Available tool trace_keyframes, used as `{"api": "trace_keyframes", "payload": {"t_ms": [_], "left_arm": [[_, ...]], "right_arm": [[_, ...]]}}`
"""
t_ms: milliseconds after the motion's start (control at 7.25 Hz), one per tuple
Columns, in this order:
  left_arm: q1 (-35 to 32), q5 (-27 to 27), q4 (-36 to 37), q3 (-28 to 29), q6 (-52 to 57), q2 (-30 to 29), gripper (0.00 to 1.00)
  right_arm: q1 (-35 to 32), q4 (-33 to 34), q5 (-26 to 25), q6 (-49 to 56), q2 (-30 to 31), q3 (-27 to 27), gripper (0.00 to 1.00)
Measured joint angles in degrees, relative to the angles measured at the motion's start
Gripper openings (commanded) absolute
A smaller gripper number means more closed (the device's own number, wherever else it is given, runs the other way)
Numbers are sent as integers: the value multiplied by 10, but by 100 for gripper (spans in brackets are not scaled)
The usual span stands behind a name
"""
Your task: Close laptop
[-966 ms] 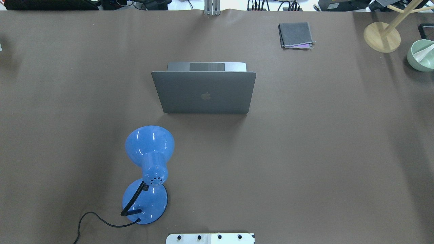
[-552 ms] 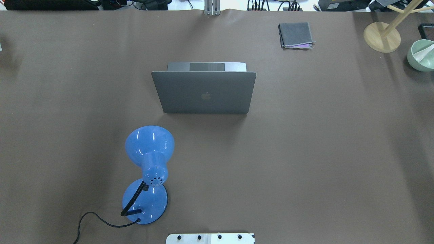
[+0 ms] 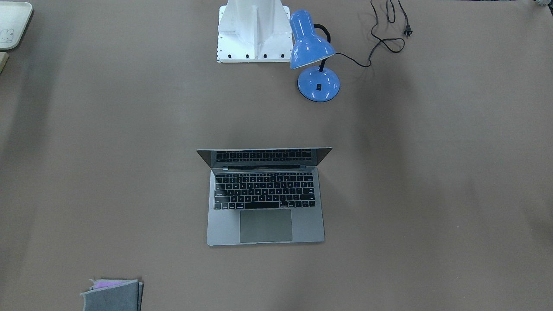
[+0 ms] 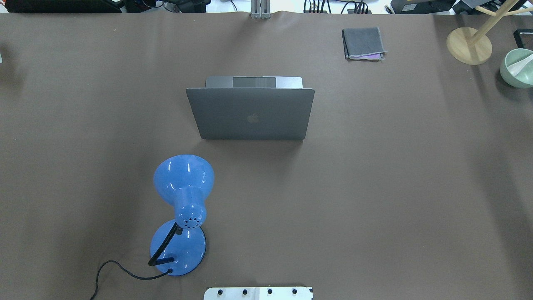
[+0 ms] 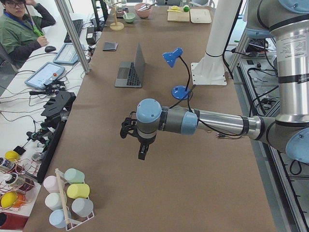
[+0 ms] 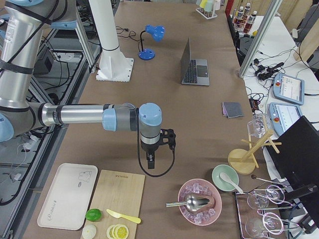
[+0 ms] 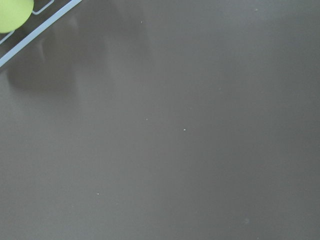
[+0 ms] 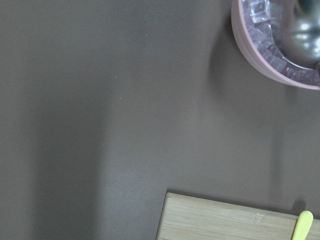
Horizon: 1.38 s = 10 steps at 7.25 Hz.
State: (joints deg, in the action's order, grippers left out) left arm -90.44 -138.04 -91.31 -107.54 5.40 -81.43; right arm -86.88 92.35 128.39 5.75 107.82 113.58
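Covering most of every view is a big brown table (image 4: 395,187). Two long robot arms reach out over it, one at each end.

The left arm (image 5: 217,123) hangs above bare table near a rack of colored cups (image 5: 67,198). The left gripper (image 5: 141,154) points down and holds nothing. It shows only in the side view, so I cannot tell if its fingers are apart or together.

The right arm (image 6: 75,114) hangs above the other end, near a wooden board (image 6: 119,196) and a pink bowl (image 6: 199,201). The right gripper (image 6: 151,160) also points down and holds nothing. I cannot tell if its fingers are apart or together either.

The laptop (image 4: 252,114) sits in the middle of the table, well apart from both grippers. It is open. Its lid stands up, with the apple mark facing the robot. Its black keys and grey pad (image 3: 265,225) face away from the robot.

A blue lamp (image 4: 183,179) stands between the robot and the laptop, a bit to the robot's left.

A small grey pouch (image 4: 363,42) lies near the far edge, on the robot's right.
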Motion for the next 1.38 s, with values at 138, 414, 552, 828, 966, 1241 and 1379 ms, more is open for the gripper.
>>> {"api": "trace_keyframes", "payload": {"t_ms": [138, 414, 552, 828, 966, 1241, 1379], "left_arm": [[0, -1, -8, 0, 0, -15, 98], [0, 0, -92, 20, -8, -57, 98], [0, -1, -135, 41, -19, -80, 98], [1, -1, -183, 57, -34, -108, 98], [7, -1, -192, 58, -37, -118, 98], [49, -2, -209, 57, -73, -136, 98], [90, -1, -227, 57, -135, -152, 98]], "right_arm": [[0, 0, 0, -2, -11, 18, 100], [0, -1, 1, -4, -59, 36, 100], [-1, -1, 3, -4, -73, 42, 100], [-1, -21, 4, -3, -77, 44, 100], [0, -46, 6, -5, -76, 43, 100], [6, -81, 31, -80, -77, 44, 100], [20, -87, 47, -141, -81, 49, 100]]}}
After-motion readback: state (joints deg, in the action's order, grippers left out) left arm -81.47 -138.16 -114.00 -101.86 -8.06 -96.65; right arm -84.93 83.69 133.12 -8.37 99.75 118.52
